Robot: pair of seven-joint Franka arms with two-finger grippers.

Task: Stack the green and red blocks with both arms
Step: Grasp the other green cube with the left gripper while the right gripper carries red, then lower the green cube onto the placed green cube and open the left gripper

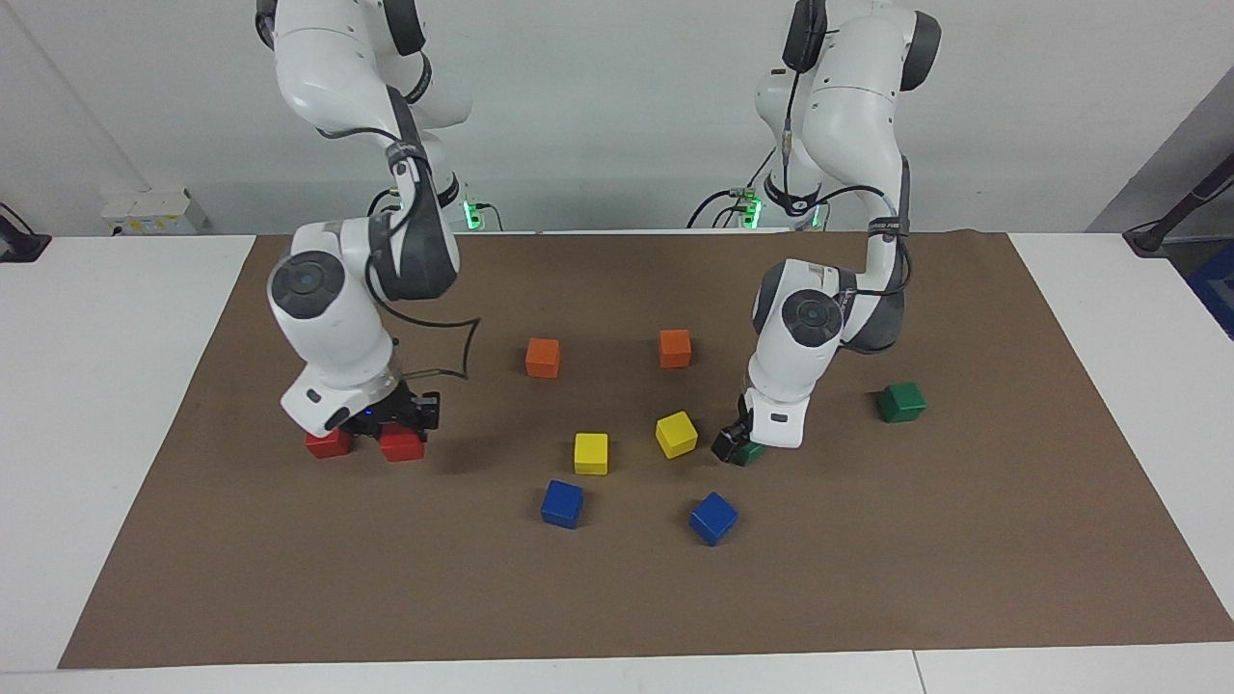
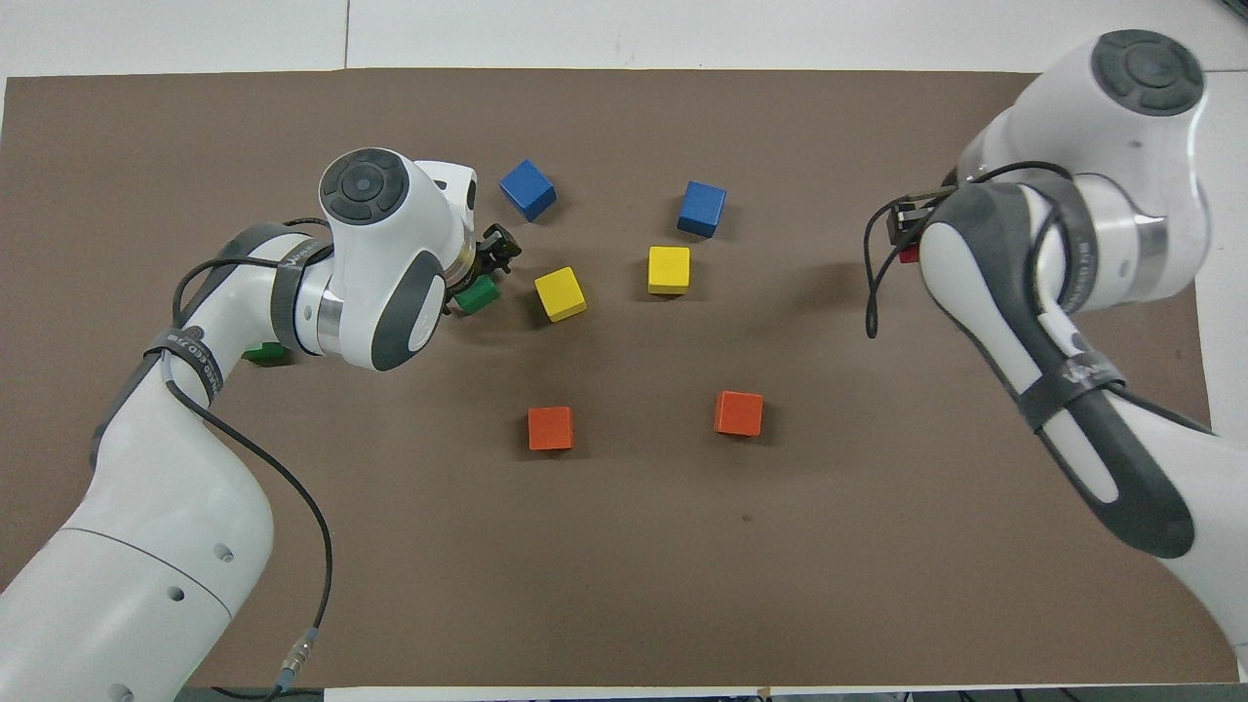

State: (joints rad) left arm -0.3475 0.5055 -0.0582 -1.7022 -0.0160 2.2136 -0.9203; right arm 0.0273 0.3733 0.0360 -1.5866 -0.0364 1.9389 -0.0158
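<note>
One red block sits on the brown mat toward the right arm's end. My right gripper [image 1: 405, 424] holds the other one up above the mat; in the overhead view the gripper [image 2: 905, 234] hides all but a red sliver [image 2: 909, 255]. My left gripper [image 1: 737, 445] is down at a green block [image 1: 752, 454], which also shows in the overhead view [image 2: 478, 295] under the gripper [image 2: 487, 268]. The second green block [image 1: 901, 402] lies toward the left arm's end, half hidden under the left arm in the overhead view [image 2: 263, 354].
Two orange cubes [image 1: 543, 358] [image 1: 675, 348] lie nearest the robots mid-mat. Two yellow cubes [image 1: 591, 453] [image 1: 676, 434] lie farther out, one close beside the left gripper. Two blue cubes [image 1: 562, 503] [image 1: 713, 518] lie farthest. The brown mat [image 1: 964, 578] covers a white table.
</note>
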